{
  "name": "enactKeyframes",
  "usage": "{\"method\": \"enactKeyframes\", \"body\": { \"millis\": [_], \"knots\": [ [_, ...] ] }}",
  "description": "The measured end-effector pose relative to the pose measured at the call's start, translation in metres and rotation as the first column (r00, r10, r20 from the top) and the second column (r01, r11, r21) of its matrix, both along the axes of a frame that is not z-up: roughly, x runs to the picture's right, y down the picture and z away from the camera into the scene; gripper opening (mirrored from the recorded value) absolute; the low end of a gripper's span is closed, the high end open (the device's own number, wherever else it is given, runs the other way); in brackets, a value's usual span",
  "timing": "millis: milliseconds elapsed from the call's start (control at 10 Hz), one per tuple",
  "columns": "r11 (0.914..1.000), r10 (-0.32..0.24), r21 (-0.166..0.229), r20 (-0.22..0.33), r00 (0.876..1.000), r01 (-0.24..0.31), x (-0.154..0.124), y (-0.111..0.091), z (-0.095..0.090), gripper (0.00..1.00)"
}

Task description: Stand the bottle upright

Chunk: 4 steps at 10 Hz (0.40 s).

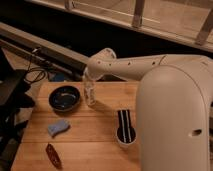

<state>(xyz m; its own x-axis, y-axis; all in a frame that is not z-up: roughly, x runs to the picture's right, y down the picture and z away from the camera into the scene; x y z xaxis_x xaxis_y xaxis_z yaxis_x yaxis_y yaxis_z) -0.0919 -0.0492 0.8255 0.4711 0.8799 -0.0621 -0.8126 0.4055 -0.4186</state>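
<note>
The bottle point(90, 93) is small, slender and whitish. It stands upright on the wooden table point(95, 145), just right of the dark bowl point(65, 97). My gripper point(88, 80) is at the end of the white arm, right over the bottle's top and touching or nearly touching its upper part. The gripper's tip blends with the bottle's neck and cap, so the hold cannot be made out.
A white cup with black stripes point(125, 131) stands right of centre. A pale blue cloth-like object point(59, 127) and a dark red elongated object point(52, 155) lie at the front left. The robot's white body point(175, 115) fills the right side. Dark equipment and cables point(20, 80) sit beyond the left edge.
</note>
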Motion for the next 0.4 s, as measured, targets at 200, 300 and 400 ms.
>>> {"method": "enactKeyframes", "body": {
  "millis": [200,300,400],
  "knots": [
    [1.0000,-0.001,0.005,0.009,1.000,0.001,-0.0012,-0.0023,-0.0015,0.60],
    [1.0000,0.000,0.005,0.009,1.000,0.000,-0.0006,-0.0032,-0.0018,0.49],
    [1.0000,-0.004,0.006,0.014,1.000,0.004,-0.0014,-0.0048,-0.0031,0.38]
  ]
}}
